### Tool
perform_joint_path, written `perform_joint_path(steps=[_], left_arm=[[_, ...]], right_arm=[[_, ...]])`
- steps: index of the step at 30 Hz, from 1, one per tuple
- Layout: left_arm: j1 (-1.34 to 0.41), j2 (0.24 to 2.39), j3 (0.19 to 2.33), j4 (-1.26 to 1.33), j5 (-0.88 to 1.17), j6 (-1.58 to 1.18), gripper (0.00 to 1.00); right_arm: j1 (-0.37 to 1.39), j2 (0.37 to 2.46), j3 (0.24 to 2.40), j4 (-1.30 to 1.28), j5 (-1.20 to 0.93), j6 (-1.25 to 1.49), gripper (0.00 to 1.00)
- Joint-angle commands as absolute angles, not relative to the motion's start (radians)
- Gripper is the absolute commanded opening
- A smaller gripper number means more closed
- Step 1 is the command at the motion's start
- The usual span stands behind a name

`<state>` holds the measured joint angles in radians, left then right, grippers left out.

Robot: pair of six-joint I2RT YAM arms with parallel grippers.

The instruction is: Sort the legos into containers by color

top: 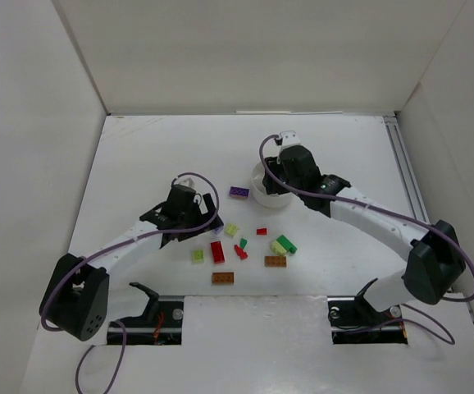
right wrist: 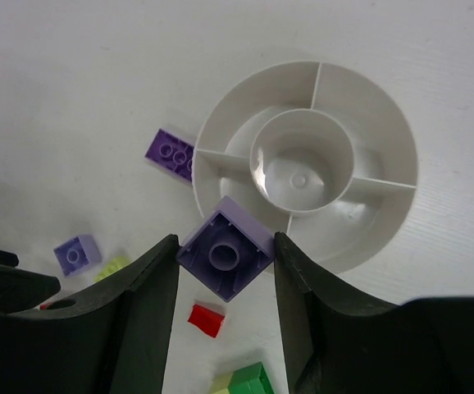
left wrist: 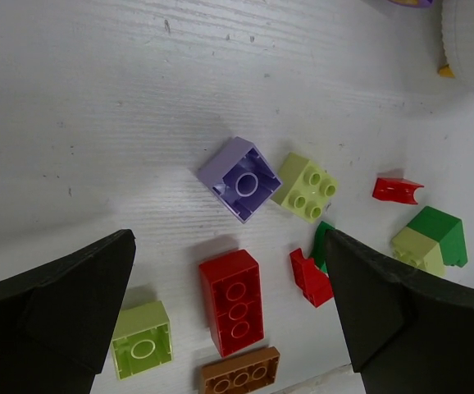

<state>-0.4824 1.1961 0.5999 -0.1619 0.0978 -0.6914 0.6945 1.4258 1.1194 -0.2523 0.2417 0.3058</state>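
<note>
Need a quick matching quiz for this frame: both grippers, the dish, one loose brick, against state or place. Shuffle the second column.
Things
1. right gripper
2. white dish
3. left gripper
4. dark purple flat brick

States or places
A. on the table, beside the dish's rim
B. open, above a red brick
C. central well holds no brick
D. shut on a lilac brick

Pairs: 1-D, 2-C, 3-B, 4-A

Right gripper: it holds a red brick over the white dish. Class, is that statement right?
No. The right gripper holds a purple brick, not a red one, over the white dish; the right wrist view shows it.
</note>
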Motion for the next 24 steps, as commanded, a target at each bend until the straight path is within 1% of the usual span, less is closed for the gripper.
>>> perform_joint_path(steps=[1, 5, 11, 14, 15, 16, 19, 20, 23, 24], left_arm=[[-0.486, 1.207, 0.638, -0.133, 0.112, -0.672, 0.98], [-0.486, 1.218, 0.638, -0.133, 0.112, -0.672, 0.96], [-0.486, 1.236, 0.647, -0.124, 0.112, -0.672, 0.94], [-0.486, 1.236, 0.647, -0.133, 0.103, -0.672, 0.94], [-0.486, 1.236, 0.647, -0.133, 0.094, -0.672, 0.94], [-0.486, 1.246, 0.647, -0.133, 0.094, -0.672, 0.94], [-0.486, 1.246, 0.647, -0.133, 0.094, -0.672, 0.94], [-0.486, 1.246, 0.647, -0.133, 0.094, -0.672, 0.94], [-0.495, 1.255, 0.647, -0.133, 0.094, -0.672, 0.94], [-0.505, 1.264, 0.647, -0.133, 0.081, -0.672, 0.94]], right_arm=[[0.704, 1.463, 1.201, -0.204, 0.179, 0.272, 0.21], [0.704, 1.519, 1.210, -0.204, 0.202, 0.308, 0.21], [0.713, 1.583, 1.239, -0.250, 0.320, 0.417, 0.27], [0.723, 1.604, 1.266, -0.279, 0.356, 0.446, 0.27], [0.733, 1.605, 1.275, -0.288, 0.368, 0.446, 0.28], [0.742, 1.615, 1.275, -0.297, 0.368, 0.457, 0.32], [0.742, 1.624, 1.275, -0.316, 0.397, 0.479, 0.34], [0.742, 1.624, 1.275, -0.316, 0.397, 0.489, 0.39], [0.742, 1.634, 1.275, -0.328, 0.407, 0.502, 0.45], [0.742, 1.634, 1.275, -0.328, 0.419, 0.515, 0.45]])
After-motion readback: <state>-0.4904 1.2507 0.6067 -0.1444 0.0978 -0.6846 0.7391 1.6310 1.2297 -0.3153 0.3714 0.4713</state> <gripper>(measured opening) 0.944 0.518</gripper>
